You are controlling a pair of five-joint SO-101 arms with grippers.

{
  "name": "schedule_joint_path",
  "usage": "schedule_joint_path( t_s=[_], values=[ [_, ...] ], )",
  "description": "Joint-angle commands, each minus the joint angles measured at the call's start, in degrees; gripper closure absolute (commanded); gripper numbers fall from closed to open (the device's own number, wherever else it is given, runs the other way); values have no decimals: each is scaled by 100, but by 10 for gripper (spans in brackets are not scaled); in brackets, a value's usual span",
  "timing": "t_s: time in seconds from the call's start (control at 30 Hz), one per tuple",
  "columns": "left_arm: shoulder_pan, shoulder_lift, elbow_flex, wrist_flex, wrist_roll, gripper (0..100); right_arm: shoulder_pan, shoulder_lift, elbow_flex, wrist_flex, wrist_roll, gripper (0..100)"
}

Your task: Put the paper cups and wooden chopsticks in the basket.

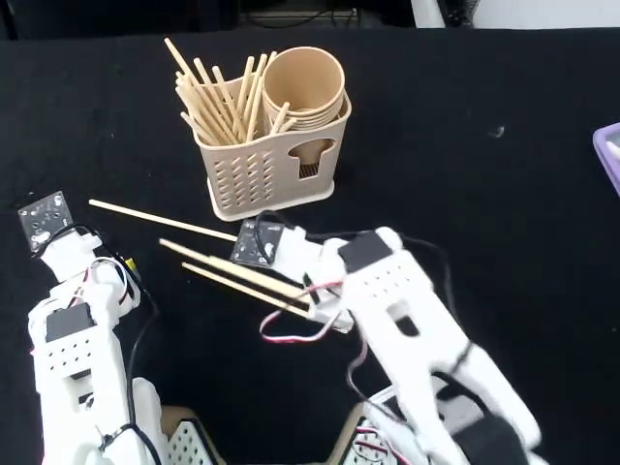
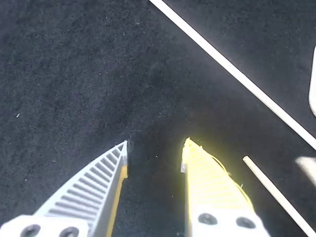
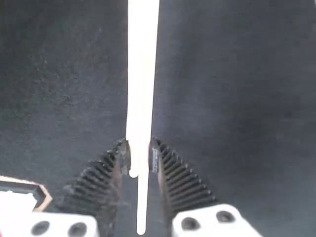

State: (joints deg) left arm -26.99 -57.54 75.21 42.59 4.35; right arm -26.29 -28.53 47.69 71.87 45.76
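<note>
slip risk: gripped only near one end of the chopstick pair [image 3: 140, 74], with the long free length unsupported; likely to droop or swivel on lifting.
split risk: staggered at the ends between the jaws; may pinch one stick harder and shed the other.
snag risk: crowded with sticks already in the left compartment of the basket [image 1: 262, 179]; could catch or tip on insertion.
right gripper [image 3: 139, 148]: clenched on the pair, low over the black table [image 1: 504, 242], centre of the high view, reaching toward upper left.
left gripper [image 2: 155, 148]: released, grasping nothing, low over bare cloth at lower left.
single chopstick [image 1: 160, 220]: flat, left of centre, apart from both grippers.
paper cups [image 1: 305, 82]: stacked in the basket's right compartment, upper centre.
</note>
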Motion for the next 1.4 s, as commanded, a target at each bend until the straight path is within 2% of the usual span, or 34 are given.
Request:
schedule_joint_path(
  t_s=[0.0,0.17,0.27,0.43,0.6,0.73,0.9,1.13,1.37],
  values=[
    [40,-79,-110,-88,9,815,9,-1218,-303,281,-114,988],
    [40,-97,-110,-88,26,815,-624,-1798,-1358,396,-976,988],
    [31,-97,-110,-88,26,815,-967,-1798,-2185,62,-1442,988],
    [31,-79,-101,-88,44,815,-993,-1622,-3213,-1749,-2690,988],
    [31,-79,-101,-88,44,815,-985,-892,-3451,-3789,-3798,988],
    [31,-70,-101,-88,35,815,-958,-189,-3565,-5029,-4009,988],
    [31,-70,-101,-88,35,815,-765,716,-3591,-5873,-4026,988],
    [31,-70,-101,-70,18,815,-290,1692,-3415,-5899,-4088,988],
    [57,-62,-101,-79,18,815,-264,1938,-2949,-5908,-4352,987]
  ],
)
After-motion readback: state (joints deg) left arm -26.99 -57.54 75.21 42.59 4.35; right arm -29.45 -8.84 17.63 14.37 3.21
